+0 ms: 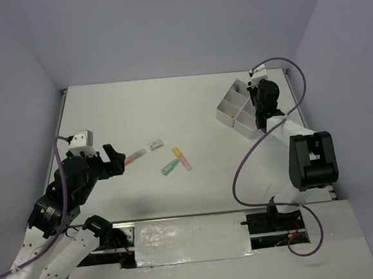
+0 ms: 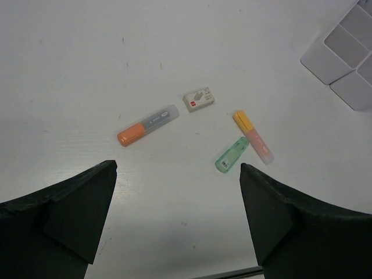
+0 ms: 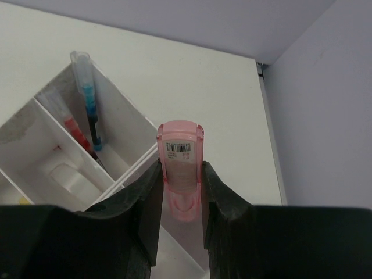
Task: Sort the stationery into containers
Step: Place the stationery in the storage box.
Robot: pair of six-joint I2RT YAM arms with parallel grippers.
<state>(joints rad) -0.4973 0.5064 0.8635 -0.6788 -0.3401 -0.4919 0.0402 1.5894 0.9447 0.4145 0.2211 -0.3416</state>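
right end effector [image 3: 180,177] is clamped narrow on a pink marker [image 3: 180,148], which sticks straight out from the grip, right over the white box [image 3: 40,104]. a divider wall [image 3: 125,174] runs just under it, so i can't tell which compartment it's lined up with. my guess is the next move hinges on getting off that wall before letting go. blue pen [image 3: 87,93] and red pen [image 3: 72,128] sit inside already. left end effector [image 2: 177,168] is spread wide, holding nothing. the orange marker [image 2: 148,125] lies just ahead of it on the bench [image 2: 70,58], diagonal to the gap. left arm's far nearer that one.
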